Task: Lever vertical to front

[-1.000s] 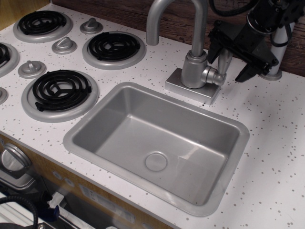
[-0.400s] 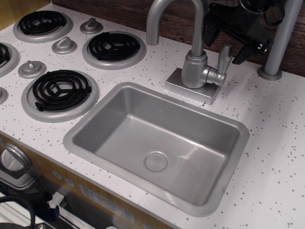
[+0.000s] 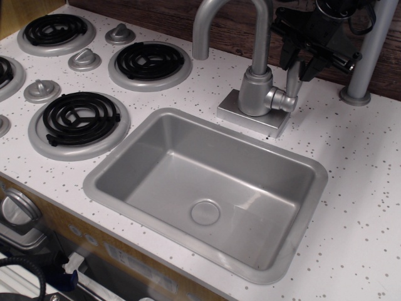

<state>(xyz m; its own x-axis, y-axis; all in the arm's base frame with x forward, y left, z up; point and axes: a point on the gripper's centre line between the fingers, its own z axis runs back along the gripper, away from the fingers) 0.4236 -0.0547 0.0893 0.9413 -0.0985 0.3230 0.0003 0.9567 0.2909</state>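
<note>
The lever (image 3: 292, 83) is a small silver paddle standing upright on a side stub of the grey faucet body (image 3: 255, 93), behind the sink. My black gripper (image 3: 299, 66) comes down from the upper right. Its fingers (image 3: 288, 58) sit on either side of the lever's top end and look closed on it. The lever's tip shows between them.
The tall gooseneck spout (image 3: 210, 22) rises left of the gripper. A grey upright post (image 3: 368, 56) stands just right of it, with the wooden back wall behind. The sink basin (image 3: 125, 147) lies in front. Burners (image 3: 150, 61) and cone knobs (image 3: 84, 59) are on the left.
The gripper shifted a little at about the same height, and the fingers narrowed from wide apart to tight around the paddle. The lever still stands upright.
</note>
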